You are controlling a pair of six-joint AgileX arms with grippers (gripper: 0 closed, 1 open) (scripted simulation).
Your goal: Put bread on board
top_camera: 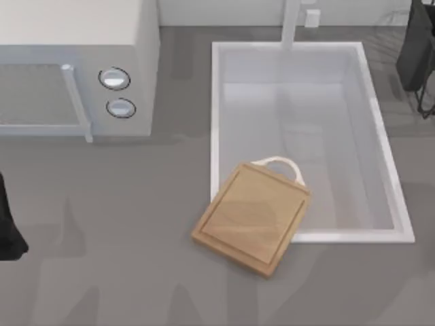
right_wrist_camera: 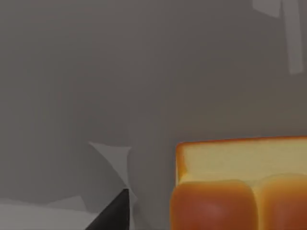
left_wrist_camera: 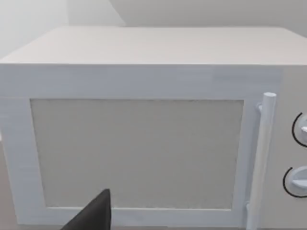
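Note:
The board (top_camera: 251,217) is a light tan wooden rectangle with a cream loop handle (top_camera: 279,163). It lies tilted on the grey counter, and its handle end overlaps the front left corner of the sink (top_camera: 217,122). The bread (right_wrist_camera: 240,191), golden-orange with a browner crust, shows close up in the right wrist view on a grey surface, beside a dark part of my right gripper (right_wrist_camera: 115,215). My right arm (top_camera: 420,54) is out of the top view. At the left edge is my left arm (top_camera: 10,224), far from the board.
A white microwave (top_camera: 75,61) with two round knobs stands at the back left, and its door and bar handle (left_wrist_camera: 261,158) face my left gripper (left_wrist_camera: 96,215). The white sink basin has a tap (top_camera: 292,20) at the back.

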